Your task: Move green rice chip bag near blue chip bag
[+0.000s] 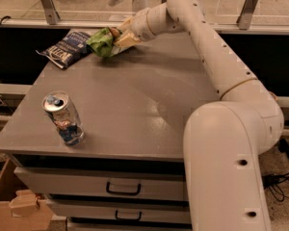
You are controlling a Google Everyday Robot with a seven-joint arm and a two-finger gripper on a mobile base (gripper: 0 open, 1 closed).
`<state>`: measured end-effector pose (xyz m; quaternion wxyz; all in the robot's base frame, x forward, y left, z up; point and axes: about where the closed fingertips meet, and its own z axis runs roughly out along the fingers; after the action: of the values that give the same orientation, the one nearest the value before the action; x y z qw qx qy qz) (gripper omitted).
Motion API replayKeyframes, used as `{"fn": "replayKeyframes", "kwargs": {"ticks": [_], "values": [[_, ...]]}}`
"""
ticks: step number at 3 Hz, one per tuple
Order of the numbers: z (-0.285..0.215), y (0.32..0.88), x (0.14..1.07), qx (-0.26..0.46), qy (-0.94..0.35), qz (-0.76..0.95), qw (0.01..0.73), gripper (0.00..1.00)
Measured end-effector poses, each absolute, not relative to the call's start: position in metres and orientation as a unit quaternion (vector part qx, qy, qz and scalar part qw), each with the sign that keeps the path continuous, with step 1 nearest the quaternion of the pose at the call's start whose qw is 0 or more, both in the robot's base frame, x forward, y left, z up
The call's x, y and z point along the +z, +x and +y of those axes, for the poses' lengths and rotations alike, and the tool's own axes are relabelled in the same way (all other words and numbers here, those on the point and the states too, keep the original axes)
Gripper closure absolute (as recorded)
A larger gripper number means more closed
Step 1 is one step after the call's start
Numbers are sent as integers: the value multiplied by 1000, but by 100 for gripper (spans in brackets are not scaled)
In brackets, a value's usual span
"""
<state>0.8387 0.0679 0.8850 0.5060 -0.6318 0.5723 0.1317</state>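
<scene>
The green rice chip bag [101, 41] is crumpled and at my gripper [116, 38] at the far left part of the grey cabinet top [135, 100]. The gripper is opening on the bag, just above the surface. The blue chip bag [65, 47] lies flat at the far left corner, right beside the green bag, their edges nearly touching. My white arm [202, 47] reaches in from the right across the back of the top.
A silver-blue drink can [62, 118] stands near the front left edge. Drawers with dark handles [123, 189] sit below the top. A cardboard box [9, 206] is on the floor at lower left. A rail and glass panel run behind the cabinet.
</scene>
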Motion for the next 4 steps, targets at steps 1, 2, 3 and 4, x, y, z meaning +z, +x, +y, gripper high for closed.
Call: {"fn": "replayKeyframes", "kwargs": {"ticks": [1,2,3,4], "values": [[77,848,886,116,-642,565,505,36],[76,852,885,103,-645,567,501,12],[73,854,887,94,-647,570,499,0],[50,846,902,81,-635,588,494,0]]}}
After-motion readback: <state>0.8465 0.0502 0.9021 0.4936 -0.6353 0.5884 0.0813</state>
